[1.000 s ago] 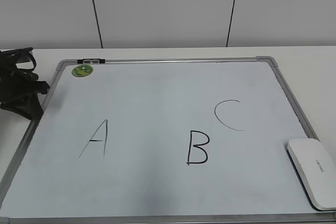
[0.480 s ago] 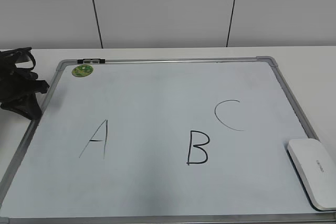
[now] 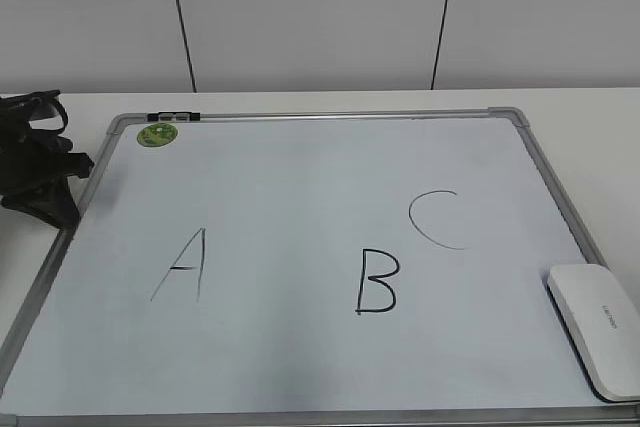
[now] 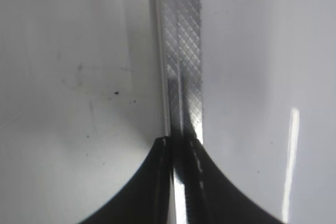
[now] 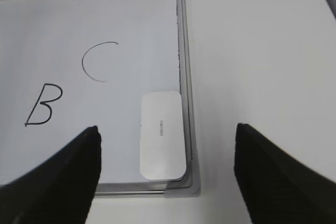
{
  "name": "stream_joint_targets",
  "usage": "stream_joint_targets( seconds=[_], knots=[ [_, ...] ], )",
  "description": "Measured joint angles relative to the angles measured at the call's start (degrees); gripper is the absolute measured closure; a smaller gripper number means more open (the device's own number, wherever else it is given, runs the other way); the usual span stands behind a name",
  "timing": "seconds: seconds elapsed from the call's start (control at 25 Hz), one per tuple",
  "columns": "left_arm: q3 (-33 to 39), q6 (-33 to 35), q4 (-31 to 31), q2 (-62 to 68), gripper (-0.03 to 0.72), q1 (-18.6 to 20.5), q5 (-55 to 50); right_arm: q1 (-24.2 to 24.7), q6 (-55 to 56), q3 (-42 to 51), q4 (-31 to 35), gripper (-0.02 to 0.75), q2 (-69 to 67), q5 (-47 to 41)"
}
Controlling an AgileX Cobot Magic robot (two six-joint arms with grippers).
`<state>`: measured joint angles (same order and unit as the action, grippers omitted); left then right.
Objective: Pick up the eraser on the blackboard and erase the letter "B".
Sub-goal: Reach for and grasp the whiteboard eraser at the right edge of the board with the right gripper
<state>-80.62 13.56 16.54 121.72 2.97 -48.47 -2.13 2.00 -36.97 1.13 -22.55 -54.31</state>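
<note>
Blackboard: the white dry-erase blackboard (image 3: 300, 187), framed in silver metal with grey corner pieces, is seen lying flat on a white surface (image 3: 590, 117) before a pale panelled wall.
Eraser: the white eraser (image 3: 596, 329) is shown resting on the board at its near right corner, just inside the frame, lengthwise along the right edge; tiny grey print is visible on its top. In the right wrist view the eraser (image 5: 162, 134) is seen below and between the two dark fingers, touched by neither.
Letter "B": the bold black letter "B" (image 3: 377, 282) is pictured whole, low on the board and right of centre, well apart from the eraser.
Other letters: a thin "A" (image 3: 182, 265) is drawn to the left of the "B", a thin "C" (image 3: 436, 219) above and to its right, between the "B" and the eraser.
Sticker: a round green sticker (image 3: 157, 133) is fixed near the far left corner.
Left gripper: the black left gripper (image 3: 45, 202) is seen at the board's left edge; in its wrist view the fingers are pressed together, with the hatched metal frame (image 4: 181, 51) running beneath them, and nothing is held.
Right gripper: the right gripper (image 5: 165, 169) is held spread wide above the board's near right corner, empty; it is out of the exterior view.
</note>
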Motion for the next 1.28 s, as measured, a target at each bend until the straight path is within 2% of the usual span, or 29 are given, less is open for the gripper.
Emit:
stream_joint_targets(
  seconds=[0.2,0.4,0.72,0.92,1.28],
  knots=[
    [-0.02,0.0,0.13,0.0,0.655,0.0,-0.03,0.0,-4.95,-2.45,4.91,0.151,-14.48,-3.05],
    [-0.02,0.0,0.26,0.0,0.655,0.0,-0.12,0.0,-5.94,-4.64,5.7,0.151,-28.47,-4.02],
    [-0.02,0.0,0.39,0.0,0.656,0.0,-0.12,0.0,-6.2,-5.12,5.13,0.151,-47.14,4.24],
    [-0.02,0.0,0.39,0.0,0.656,0.0,-0.12,-1.93,-7.02,-5.34,4.36,0.13,-54.93,10.22],
    [-0.02,0.0,0.39,0.0,0.656,0.0,-0.15,-2.17,-7.19,-8.48,3.04,0.108,-68.27,13.45]
  ],
)
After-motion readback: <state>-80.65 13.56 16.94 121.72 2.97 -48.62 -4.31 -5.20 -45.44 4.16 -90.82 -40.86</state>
